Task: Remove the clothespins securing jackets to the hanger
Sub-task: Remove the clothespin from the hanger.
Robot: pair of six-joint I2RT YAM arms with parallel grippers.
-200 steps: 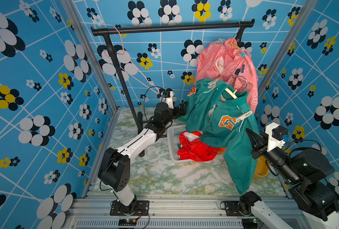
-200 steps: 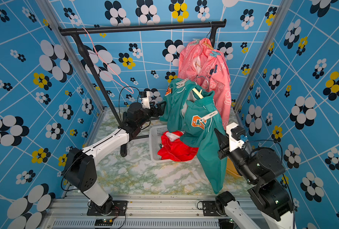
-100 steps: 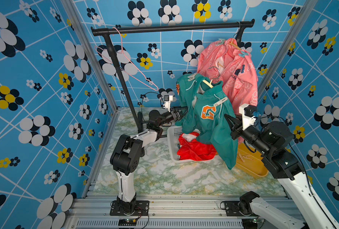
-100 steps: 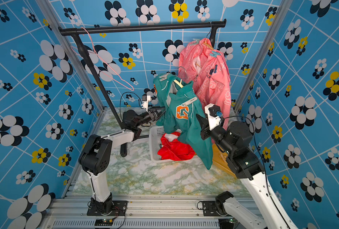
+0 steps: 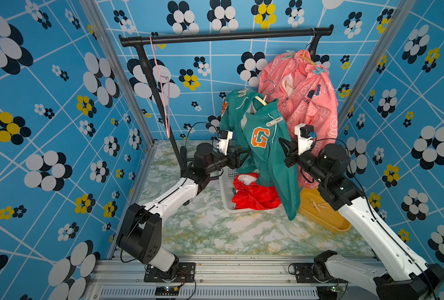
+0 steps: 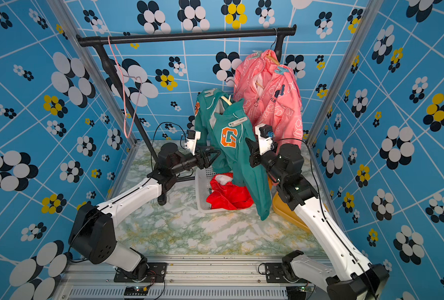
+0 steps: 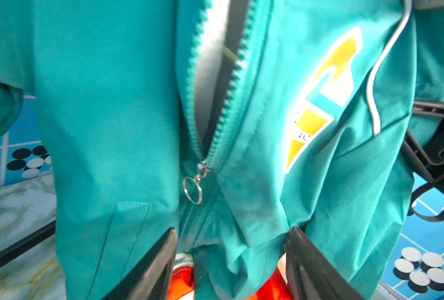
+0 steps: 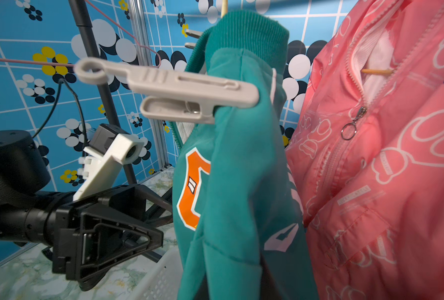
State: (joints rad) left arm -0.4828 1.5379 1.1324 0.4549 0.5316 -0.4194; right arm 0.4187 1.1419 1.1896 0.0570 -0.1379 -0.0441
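Green cloth sits where both arms meet: the green jacket (image 5: 263, 155), centre frame, hangs on its hanger (image 5: 261, 100) clear of the black rail (image 5: 226, 36) (the hook rests on nothing). The right gripper (image 5: 284, 148) has its fingers together, pinching the jacket's edge as far as we can judge. The left gripper (image 7: 232, 233) has its fingers (image 7: 153, 265) apart around a fold of hem. A downward tug there, with the whitish clothespins (image 8: 169, 88) gripping, could skew the jacket, tip the hanger out or break the pinch.

We count three jackets: green, the pink jacket (image 5: 312, 109) upper right, and the red jacket (image 5: 254, 192) in the white basket (image 5: 224, 192). Of clothespins we count two whitish on green and two teal clothespins (image 5: 319, 69) on pink. The tan clothespins (image 5: 317, 205) in the yellow tray (image 5: 327, 220) are too small to count.
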